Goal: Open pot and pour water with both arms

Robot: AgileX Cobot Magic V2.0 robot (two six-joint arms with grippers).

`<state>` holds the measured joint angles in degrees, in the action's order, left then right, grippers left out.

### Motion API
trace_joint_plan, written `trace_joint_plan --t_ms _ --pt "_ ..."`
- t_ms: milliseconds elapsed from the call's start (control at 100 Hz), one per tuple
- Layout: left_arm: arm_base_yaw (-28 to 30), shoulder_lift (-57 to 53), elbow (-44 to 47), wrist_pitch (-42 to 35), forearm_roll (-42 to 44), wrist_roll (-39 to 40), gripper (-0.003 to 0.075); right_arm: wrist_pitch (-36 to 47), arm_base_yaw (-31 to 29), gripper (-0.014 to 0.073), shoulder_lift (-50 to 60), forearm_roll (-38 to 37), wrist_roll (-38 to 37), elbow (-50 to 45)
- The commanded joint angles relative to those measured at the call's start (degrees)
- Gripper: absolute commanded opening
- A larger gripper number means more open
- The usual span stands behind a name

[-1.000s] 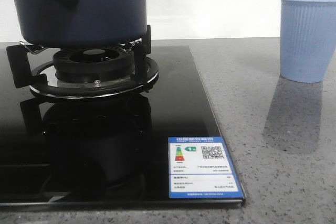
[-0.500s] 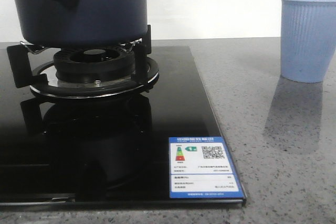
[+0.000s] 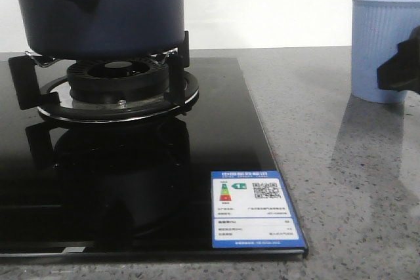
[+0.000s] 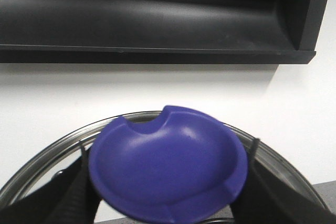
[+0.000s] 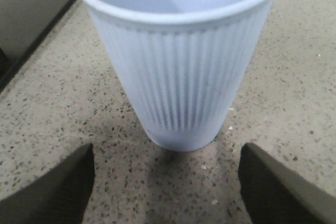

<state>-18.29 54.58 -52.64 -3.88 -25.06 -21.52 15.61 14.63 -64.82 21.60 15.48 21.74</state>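
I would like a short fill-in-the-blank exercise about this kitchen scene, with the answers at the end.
1. The pot stands on the gas ____.
2. The ribbed cup stands upright on the speckled ____.
3. The right gripper has its fingers ____, the cup just ahead of them.
4. The sticker lies at the cooktop's near-right ____.

Answers: burner; countertop; open; corner

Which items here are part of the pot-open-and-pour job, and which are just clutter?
Job items:
dark navy-blue round pot
glass lid with purple knob
light blue ribbed plastic cup
left gripper
right gripper

Bystanders:
black glass gas stove
energy-label sticker
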Motion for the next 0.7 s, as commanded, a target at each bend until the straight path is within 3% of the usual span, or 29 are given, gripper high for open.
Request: trace_joint_plan --t_ms 0,690 --pt "0.3 -1.1 -2.2 -5.3 0.3 0.2 0.0356 5.1 0.2 0.0532 -1.6 -0.4 -0.4 3.0" --pt "0.3 -1.1 -2.2 -5.3 0.3 0.2 0.0363 16.5 0.2 0.0532 -13.1 1.8 -0.4 8.4"
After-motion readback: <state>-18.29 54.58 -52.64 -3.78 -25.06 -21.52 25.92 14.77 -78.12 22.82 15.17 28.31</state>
